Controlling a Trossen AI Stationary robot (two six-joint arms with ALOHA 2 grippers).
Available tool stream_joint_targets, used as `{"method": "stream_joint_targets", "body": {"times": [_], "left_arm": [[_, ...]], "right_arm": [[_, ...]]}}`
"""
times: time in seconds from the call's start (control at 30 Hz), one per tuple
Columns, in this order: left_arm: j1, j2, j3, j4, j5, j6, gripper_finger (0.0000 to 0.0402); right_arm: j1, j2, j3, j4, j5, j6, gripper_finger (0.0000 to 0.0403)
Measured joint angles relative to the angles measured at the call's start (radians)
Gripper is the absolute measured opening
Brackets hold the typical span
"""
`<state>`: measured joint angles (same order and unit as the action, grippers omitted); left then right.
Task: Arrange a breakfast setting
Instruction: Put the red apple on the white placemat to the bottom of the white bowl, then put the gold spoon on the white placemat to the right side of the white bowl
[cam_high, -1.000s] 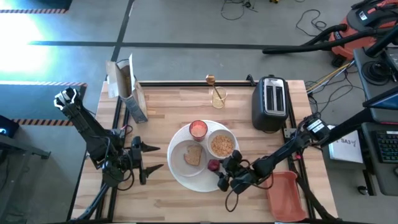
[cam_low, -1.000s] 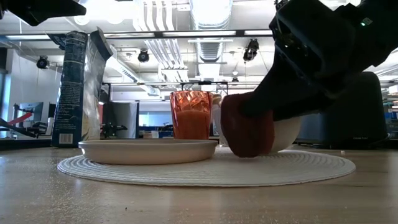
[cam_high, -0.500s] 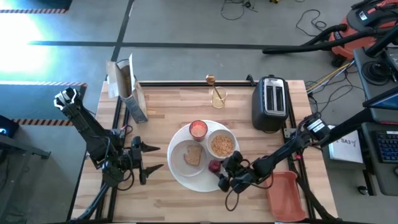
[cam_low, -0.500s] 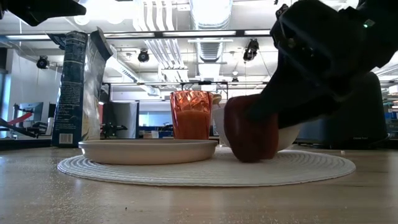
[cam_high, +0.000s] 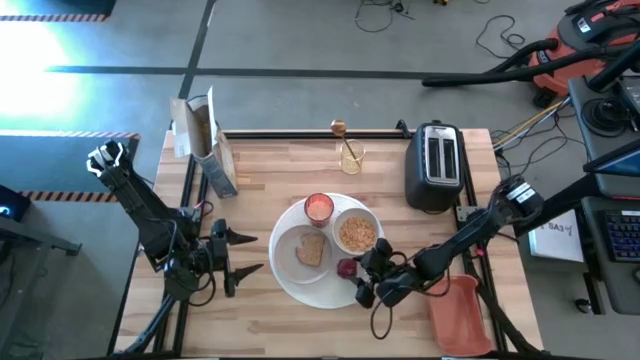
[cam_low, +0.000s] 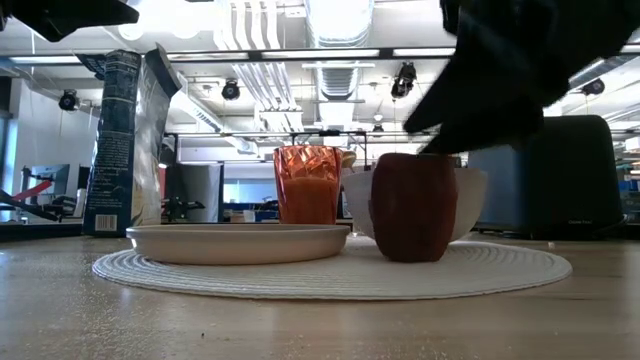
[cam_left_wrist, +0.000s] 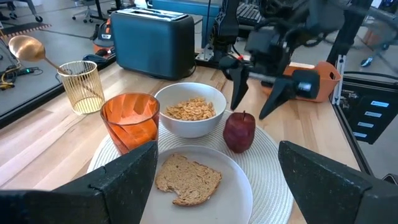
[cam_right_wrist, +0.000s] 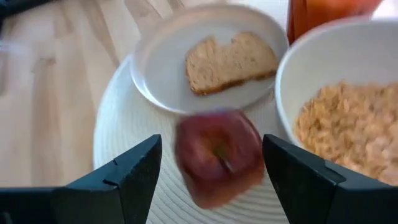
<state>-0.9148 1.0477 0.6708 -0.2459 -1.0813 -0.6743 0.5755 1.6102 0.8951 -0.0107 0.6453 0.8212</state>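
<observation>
A small dark-red fruit (cam_high: 345, 267) stands on its base on the large round white placemat (cam_high: 285, 280), near the white bowl (cam_high: 356, 232) of cereal. My right gripper (cam_high: 361, 280) hovers open just above and beside the fruit (cam_left_wrist: 239, 131), its fingers apart from it. The brown toast slice (cam_high: 311, 249) lies on the white plate (cam_high: 300, 262). The pink-red cup (cam_high: 318, 208) stands behind them. The gold spoon (cam_high: 340, 133) stands in a glass at the far edge. My left gripper (cam_high: 246, 252) waits open at the large placemat's left.
A black toaster (cam_high: 435, 165) stands at the far right and a cereal box (cam_high: 205, 145) at the far left. An orange-red tray (cam_high: 460, 312) lies at the near right corner, under my right arm. Bare wood shows along the near edge.
My right gripper has let go of the fruit and risen off it. The fruit, earlier tilted between the fingers, now stands upright by itself on the large placemat.
</observation>
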Motion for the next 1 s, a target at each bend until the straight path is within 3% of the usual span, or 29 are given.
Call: {"method": "stream_joint_targets", "body": {"times": [0.4, 0.8, 1.0], "left_arm": [[0.0, 0.0, 0.0, 0.006, 0.0, 0.0, 0.0316], [0.0, 0.0, 0.0, 0.018, -0.003, 0.0, 0.0316], [0.0, 0.0, 0.0, 0.02, -0.004, 0.0, 0.0316]], "right_arm": [[-0.049, -0.212, 0.0, -0.019, 0.052, -0.167, 0.027], [-0.291, -0.322, 0.0, -0.087, 0.08, -0.243, 0.0254], [-0.422, -0.316, 0.0, -0.102, -0.002, -0.235, 0.0254]]}}
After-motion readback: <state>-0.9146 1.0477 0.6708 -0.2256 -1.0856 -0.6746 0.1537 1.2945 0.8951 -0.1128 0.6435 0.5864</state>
